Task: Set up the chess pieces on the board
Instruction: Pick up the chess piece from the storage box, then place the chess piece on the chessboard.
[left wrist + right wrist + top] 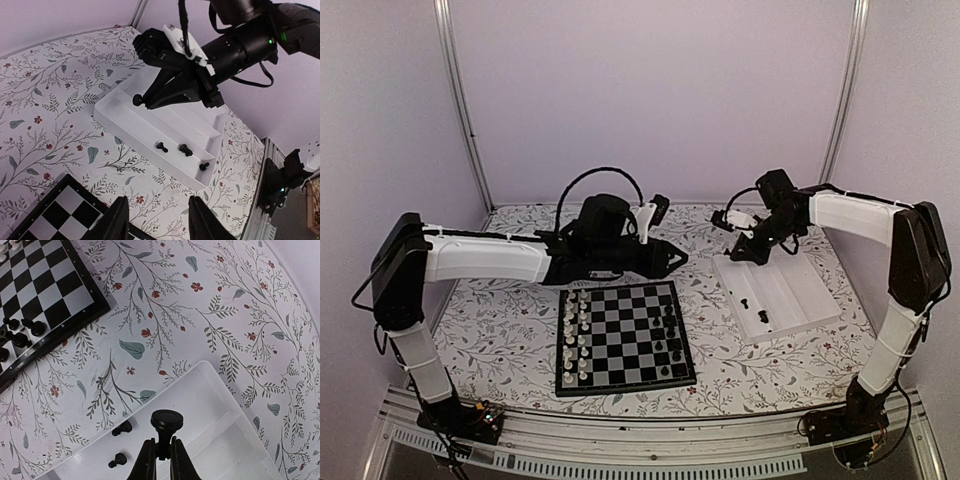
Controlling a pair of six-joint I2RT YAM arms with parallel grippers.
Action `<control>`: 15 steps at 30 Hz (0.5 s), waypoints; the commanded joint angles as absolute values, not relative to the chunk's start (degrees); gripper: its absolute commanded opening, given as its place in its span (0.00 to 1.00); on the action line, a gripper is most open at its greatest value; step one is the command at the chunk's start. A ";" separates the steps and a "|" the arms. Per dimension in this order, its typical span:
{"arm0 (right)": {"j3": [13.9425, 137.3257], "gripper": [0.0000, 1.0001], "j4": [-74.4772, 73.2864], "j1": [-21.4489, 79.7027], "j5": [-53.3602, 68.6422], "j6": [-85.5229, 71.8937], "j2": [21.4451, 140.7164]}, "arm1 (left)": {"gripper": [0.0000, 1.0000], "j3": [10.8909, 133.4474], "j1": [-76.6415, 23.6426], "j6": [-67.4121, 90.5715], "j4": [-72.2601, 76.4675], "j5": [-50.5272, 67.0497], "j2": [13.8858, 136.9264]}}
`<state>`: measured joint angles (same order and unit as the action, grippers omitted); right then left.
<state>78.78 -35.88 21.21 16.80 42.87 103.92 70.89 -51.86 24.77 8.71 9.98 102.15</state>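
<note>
The board [625,335] lies in the middle of the table, with white chessmen along its left side and several black chess pieces [670,335] on its right side. My right gripper [161,450] is shut on the stem of one black chess piece [166,427], its round base pointing outward, held above the white tray [235,405]. The left wrist view shows that held piece [136,100] over the tray's far end. Three loose black pieces [185,149] lie in the tray. My left gripper [160,220] hangs open and empty over the tablecloth between board and tray.
The white ridged tray [800,290] sits right of the board on the floral tablecloth. The board's corner [65,210] shows beside the left fingers. Metal frame posts and purple walls close off the back. The right arm's base [280,185] stands at the table's near edge.
</note>
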 commanded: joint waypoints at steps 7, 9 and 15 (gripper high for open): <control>78.88 0.06 -40.26 33.02 20.13 40.33 98.27 | 0.45 77.20 -51.88 27.03 12.71 18.26 109.73; 78.93 0.06 -40.37 34.34 20.01 40.26 97.96 | 0.45 77.88 -51.86 27.14 12.28 18.85 110.42; 79.02 0.06 -40.62 36.34 20.11 39.86 96.15 | 0.44 77.26 -51.39 29.38 12.63 20.01 110.63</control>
<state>78.78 -39.62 35.81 19.38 40.91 99.11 76.36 -51.83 27.55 11.00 18.09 109.95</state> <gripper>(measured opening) 0.066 0.444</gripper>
